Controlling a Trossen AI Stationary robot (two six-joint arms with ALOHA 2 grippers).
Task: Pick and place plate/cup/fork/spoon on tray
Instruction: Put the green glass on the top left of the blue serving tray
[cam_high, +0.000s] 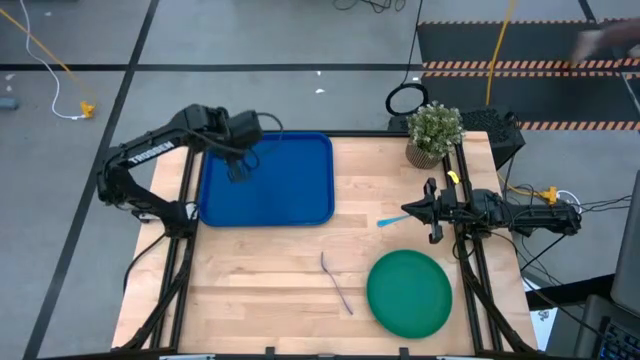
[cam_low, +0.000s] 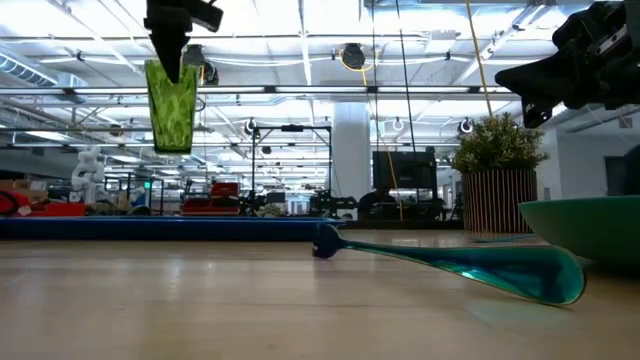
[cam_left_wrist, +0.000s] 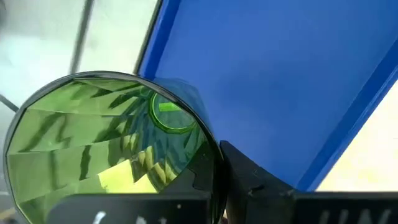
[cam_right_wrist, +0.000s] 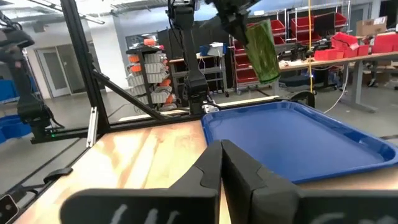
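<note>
My left gripper (cam_high: 240, 168) is shut on the translucent green cup (cam_low: 172, 105), high over the left part of the blue tray (cam_high: 290, 185). The cup also shows in the right wrist view (cam_right_wrist: 264, 50). My right gripper (cam_high: 408, 212) is shut and empty, raised above the table (cam_low: 505, 78). The spoon's light-blue handle (cam_high: 390, 221) lies on the table under its tip, with the bowl hidden. The slim pale fork (cam_high: 336, 282) lies flat near the front edge. The green plate (cam_high: 410, 292) lies flat at the front right. My left gripper holds the cup by its rim (cam_left_wrist: 211, 163) from above, pointing down. One finger (cam_left_wrist: 249, 177) is outside the wall, and a dark tip shows inside the cup's mouth (cam_low: 178, 68). The cup hangs upright, mouth up, clear above the tray.
A potted plant (cam_high: 435, 132) stands at the back right corner. The tray's floor (cam_right_wrist: 298, 143) is bare. Bare wood lies between the tray and the plate and along the front left of the table.
</note>
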